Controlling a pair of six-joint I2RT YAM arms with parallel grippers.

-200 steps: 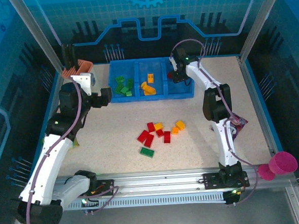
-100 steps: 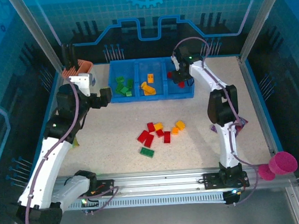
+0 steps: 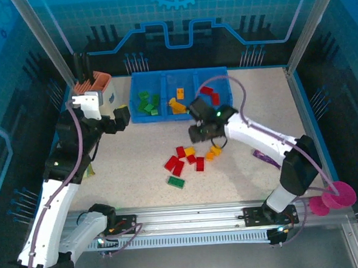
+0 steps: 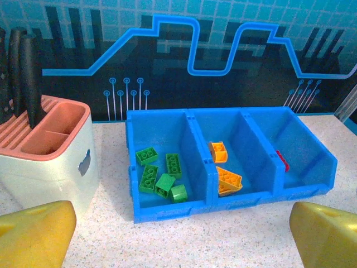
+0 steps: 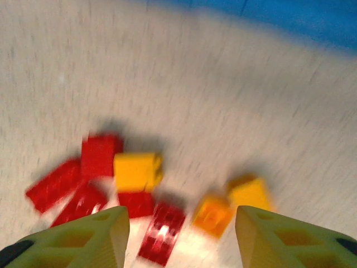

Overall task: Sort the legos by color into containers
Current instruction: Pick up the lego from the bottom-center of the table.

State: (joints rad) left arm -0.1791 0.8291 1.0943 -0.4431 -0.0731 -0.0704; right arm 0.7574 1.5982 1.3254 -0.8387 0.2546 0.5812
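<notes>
The blue tray's containers (image 3: 163, 80) hold sorted legos: green ones (image 4: 159, 173) on the left, orange ones (image 4: 226, 177) in the middle, red ones (image 3: 211, 95) on the right. A loose pile lies mid-table: red legos (image 3: 176, 162), a yellow one (image 3: 190, 150), orange ones (image 3: 213, 151) and a green one (image 3: 176, 181). My right gripper (image 3: 202, 134) hovers just behind the pile, open and empty (image 5: 181, 237), above a red lego (image 5: 162, 231) and an orange one (image 5: 212, 215). My left gripper (image 3: 112, 118) stands open and empty (image 4: 181, 234) in front of the tray's left end.
A beige cup with an orange insert (image 3: 94, 90) holding dark tools stands left of the tray. A pink cup (image 3: 338, 196) sits off the table's near right corner. A purple wrapper (image 3: 267, 158) lies under the right arm.
My right arm has swung from the tray's right compartment back toward the pile at mid-table, and its jaws have widened. The left arm has drifted slightly to the left.
</notes>
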